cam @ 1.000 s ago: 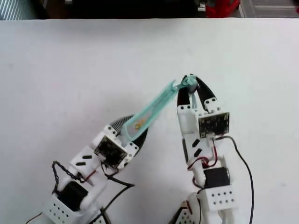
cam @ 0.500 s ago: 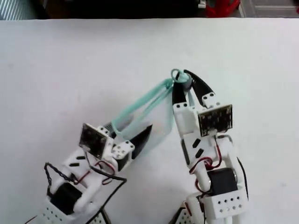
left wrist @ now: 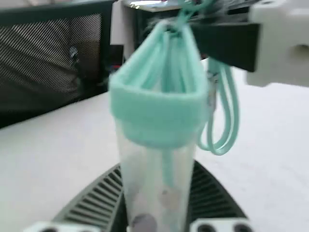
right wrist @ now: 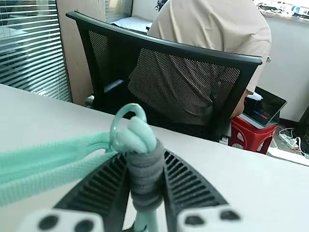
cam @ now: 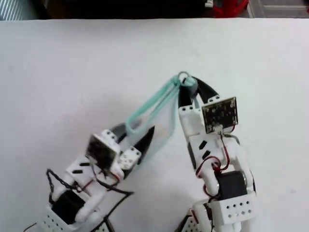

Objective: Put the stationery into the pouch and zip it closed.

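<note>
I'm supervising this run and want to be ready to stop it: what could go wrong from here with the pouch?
The right gripper pinches only the thin zipper pull cord; a hard tug may slip it free. The left gripper grips the pouch by one end, so pulling could drag it out. The pouch mouth looks partly open, so anything inside might spill.

The pouch [cam: 157, 116] is turned from edge-on to broadside, so that its clear side is now presented to the high view. The left gripper [cam: 137, 131] is rotated at the wrist. The right gripper [cam: 189, 89], together with the zipper pull [cam: 187, 81], is shifted slightly toward the left arm.
</note>
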You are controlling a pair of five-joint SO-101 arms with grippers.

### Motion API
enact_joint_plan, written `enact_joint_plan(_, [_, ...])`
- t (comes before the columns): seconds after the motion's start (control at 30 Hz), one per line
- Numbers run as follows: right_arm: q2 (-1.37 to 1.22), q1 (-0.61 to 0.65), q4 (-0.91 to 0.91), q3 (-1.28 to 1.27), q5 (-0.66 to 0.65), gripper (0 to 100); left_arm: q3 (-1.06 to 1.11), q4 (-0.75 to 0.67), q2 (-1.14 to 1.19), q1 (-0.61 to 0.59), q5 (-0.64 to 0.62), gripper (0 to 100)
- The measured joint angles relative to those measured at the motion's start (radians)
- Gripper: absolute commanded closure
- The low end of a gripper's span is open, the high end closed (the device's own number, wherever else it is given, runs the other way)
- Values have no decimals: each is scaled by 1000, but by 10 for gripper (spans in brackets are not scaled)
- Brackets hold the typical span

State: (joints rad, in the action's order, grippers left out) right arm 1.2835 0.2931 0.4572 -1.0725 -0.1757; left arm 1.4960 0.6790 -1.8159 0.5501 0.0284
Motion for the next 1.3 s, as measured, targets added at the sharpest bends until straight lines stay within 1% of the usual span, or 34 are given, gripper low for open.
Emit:
enact_joint_plan(0.07, [0, -2, 26, 12, 0, 980, 48, -83, 0, 64, 95, 978])
enact_joint_plan(0.13, [2, -2, 48, 21, 2, 980, 110, -181, 2, 117, 153, 976])
enact_joint_plan(0.2, [2, -2, 60, 32, -25, 980, 161, -264, 0, 140, 172, 976])
enact_joint_plan(0.27, [2, -2, 77, 52, -44, 980, 166, -290, 0, 143, 180, 976])
enact_joint_plan(0.4, [0, 0, 157, 130, -57, 980, 167, -296, 0, 143, 183, 976])
enact_joint_plan(0.53, [-2, 23, 293, 267, -57, 980, 157, -296, -5, 143, 183, 976])
enact_joint_plan(0.7, [-6, 153, 483, 385, -66, 980, 153, -299, -14, 141, 183, 976])
enact_joint_plan(0.77, [-6, 204, 543, 414, -100, 980, 153, -292, -14, 140, 183, 976])
enact_joint_plan(0.9, [-3, 256, 641, 443, -140, 980, 132, -247, -14, 140, 183, 976])
enact_joint_plan(1.0, [-3, 302, 698, 456, -157, 980, 124, -218, -11, 140, 183, 976])
enact_joint_plan(1.17, [12, 431, 753, 462, -218, 980, 123, -216, -14, 137, 183, 976])
enact_joint_plan(1.3, [14, 514, 810, 465, -259, 980, 123, -216, -11, 92, 181, 976])
